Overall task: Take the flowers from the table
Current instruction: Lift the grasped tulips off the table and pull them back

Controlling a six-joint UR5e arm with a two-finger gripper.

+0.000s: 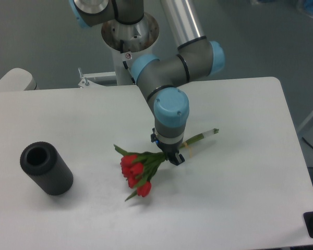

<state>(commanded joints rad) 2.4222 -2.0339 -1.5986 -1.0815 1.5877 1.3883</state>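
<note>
White and smooth, the table (240, 172) fills most of the view, with a dark gray floor behind it. The flowers (143, 169) are near the middle of the table, a little toward the front. They are a small bunch of red tulips with green leaves and long green stems.

The bunch runs on a slant. Its red heads point down and to the left, toward the front edge. Its stems point up and to the right, and the stem end sticks out past the arm on the right side. A pale band goes around the stems close to where the claw is.

The robot arm (169, 70) is gray with light blue caps. It comes down from its round base at the back of the table and points straight down at the bunch. The gripper (172, 156) is small and black, and it sits right on the stems, between the red heads and the stem end. Its fingers are pressed in tight around the stems, so it is holding the flowers. I cannot tell if the red heads touch the table or hang just above it.

A black cylinder (46, 168) stands upright on the left side of the table, well apart from the flowers. Its open end faces up.
</note>
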